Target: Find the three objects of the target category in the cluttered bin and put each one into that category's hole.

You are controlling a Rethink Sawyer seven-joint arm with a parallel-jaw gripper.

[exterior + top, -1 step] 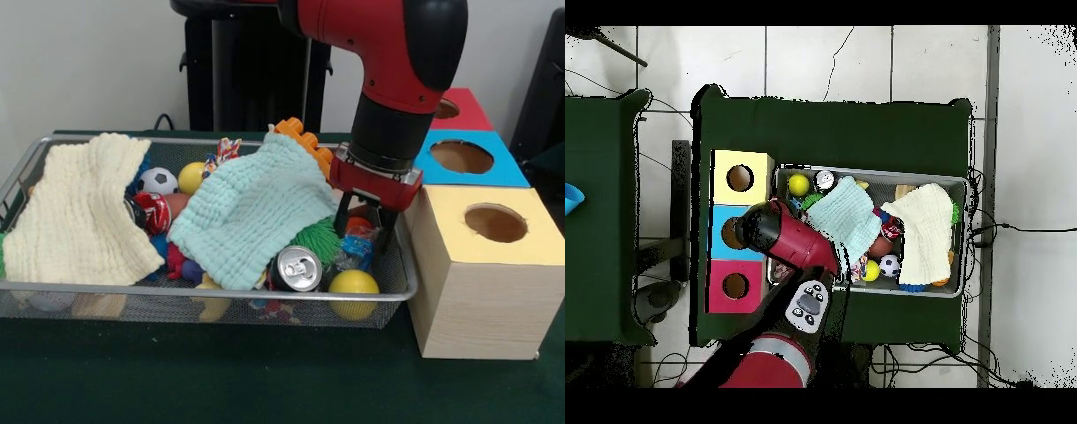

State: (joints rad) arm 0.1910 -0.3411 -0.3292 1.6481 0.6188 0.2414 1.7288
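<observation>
Dark green table (265, 380), wire mesh bin (203, 291) on top. Inside the bin, a heap of small things: silver can (297, 268) lying with its top toward the near wall, yellow ball (354, 283) just beside it at the right corner, soccer ball (158, 180) and a second yellow ball (191, 177) toward the back, orange block (305, 141) at the far rim. Mint cloth (256, 208) draped over the middle of the heap, cream cloth (79, 212) over the left end. Pincer (364, 237) lowered into the right end of the bin, black fingers (342, 215) apart, straddling a blue and orange item; grip on it cannot be told. Just right of the bin, touching or nearly so, three wooden boxes in a row, each with a round hole: yellow box (490, 256) nearest, blue box (463, 159) behind, red box (459, 110) farthest.
</observation>
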